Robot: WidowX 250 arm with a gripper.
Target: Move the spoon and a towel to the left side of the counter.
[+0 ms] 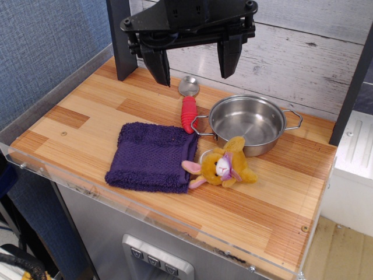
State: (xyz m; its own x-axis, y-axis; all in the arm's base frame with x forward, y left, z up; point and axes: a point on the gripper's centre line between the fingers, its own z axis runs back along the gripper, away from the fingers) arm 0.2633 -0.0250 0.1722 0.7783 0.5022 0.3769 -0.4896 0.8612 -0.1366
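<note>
The spoon [187,104] lies near the back middle of the counter [76,125], silver bowl toward the wall, red ribbed handle pointing to the front. The dark purple towel [153,156] lies folded just in front of the handle, left of centre. My black gripper [195,67] hangs open above the spoon, its two fingers spread wide to either side of the silver bowl, holding nothing. Only the gripper's lower part shows; the arm above is cut off.
A steel pot [247,123] with two handles stands right of the spoon, nearly touching the red handle. A yellow plush toy [224,168] lies in front of the pot, beside the towel's right edge. A black post [120,41] stands at the back left. A clear acrylic rim edges the counter.
</note>
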